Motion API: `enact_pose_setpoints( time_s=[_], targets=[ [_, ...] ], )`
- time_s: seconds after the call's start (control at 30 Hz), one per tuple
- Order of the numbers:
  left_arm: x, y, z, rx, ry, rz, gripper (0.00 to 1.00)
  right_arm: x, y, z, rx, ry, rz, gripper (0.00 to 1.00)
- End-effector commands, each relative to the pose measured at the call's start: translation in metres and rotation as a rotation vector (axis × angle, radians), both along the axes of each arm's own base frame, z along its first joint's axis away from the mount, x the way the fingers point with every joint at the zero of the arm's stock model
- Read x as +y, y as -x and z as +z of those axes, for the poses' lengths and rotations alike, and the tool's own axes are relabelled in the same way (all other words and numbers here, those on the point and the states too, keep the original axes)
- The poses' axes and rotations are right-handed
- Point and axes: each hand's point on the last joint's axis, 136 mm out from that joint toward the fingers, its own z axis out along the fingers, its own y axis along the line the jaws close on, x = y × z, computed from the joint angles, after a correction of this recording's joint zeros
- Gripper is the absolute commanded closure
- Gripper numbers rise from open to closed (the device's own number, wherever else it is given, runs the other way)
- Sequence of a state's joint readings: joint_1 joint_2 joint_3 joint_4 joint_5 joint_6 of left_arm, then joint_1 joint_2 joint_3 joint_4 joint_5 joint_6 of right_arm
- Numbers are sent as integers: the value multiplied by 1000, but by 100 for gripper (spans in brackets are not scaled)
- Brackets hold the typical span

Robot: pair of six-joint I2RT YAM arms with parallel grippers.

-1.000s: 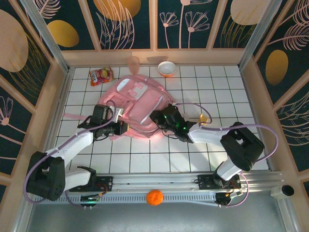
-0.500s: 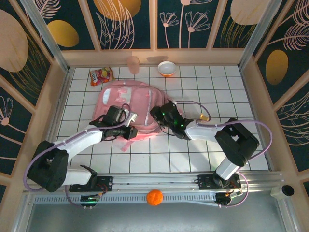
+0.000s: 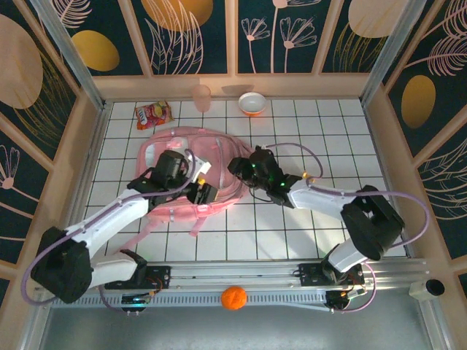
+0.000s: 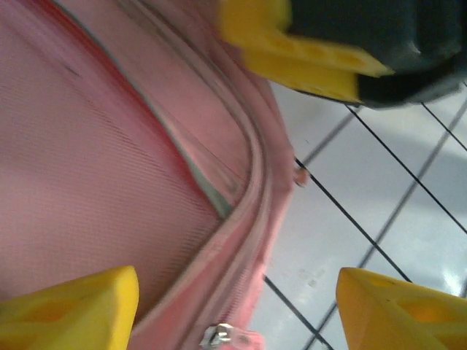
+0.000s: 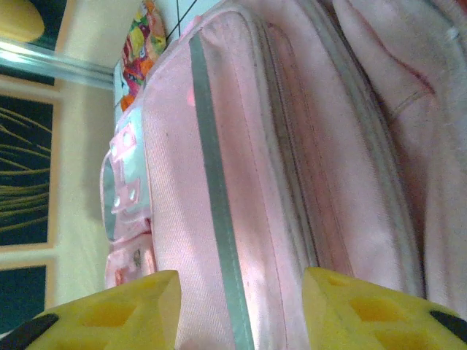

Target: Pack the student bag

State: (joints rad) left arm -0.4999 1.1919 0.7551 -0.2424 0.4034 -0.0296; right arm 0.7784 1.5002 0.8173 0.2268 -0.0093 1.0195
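The student bag, pink with pale zip trim, lies flat mid-table between both arms. My left gripper hovers at its near right edge. In the left wrist view this gripper is open, its yellow fingertips spread wide. The bag's zipped seam and a metal zip pull lie below the gap. My right gripper is at the bag's right side. In its wrist view it stands open over the bag's side panel.
A snack packet, a pink cup and a bowl sit along the back of the table. A pink strap trails toward the front left. An orange ball rests on the front rail.
The bag has shifted slightly forward, and its straps now trail at the front left. My left gripper moved right and opened. The right gripper's fingers spread wider.
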Motion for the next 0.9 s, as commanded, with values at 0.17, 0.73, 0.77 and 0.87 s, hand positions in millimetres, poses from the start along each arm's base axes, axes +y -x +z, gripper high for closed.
enact_pose_setpoints(
  time_s=[0.17, 0.73, 0.77, 0.87],
  targets=[
    [66, 2, -8, -356, -442, -178, 23, -29, 32, 13, -85, 162, 127, 49],
    [78, 4, -63, -533, -696, -375, 49, 26, 107, -14, -43, 62, 397, 54],
    [74, 5, -61, -534, -669, -380, 58, 30, 109, -19, -27, 67, 405, 56],
    [63, 15, -55, -532, -595, -419, 80, 44, 117, -38, 28, 89, 453, 59]
  ],
)
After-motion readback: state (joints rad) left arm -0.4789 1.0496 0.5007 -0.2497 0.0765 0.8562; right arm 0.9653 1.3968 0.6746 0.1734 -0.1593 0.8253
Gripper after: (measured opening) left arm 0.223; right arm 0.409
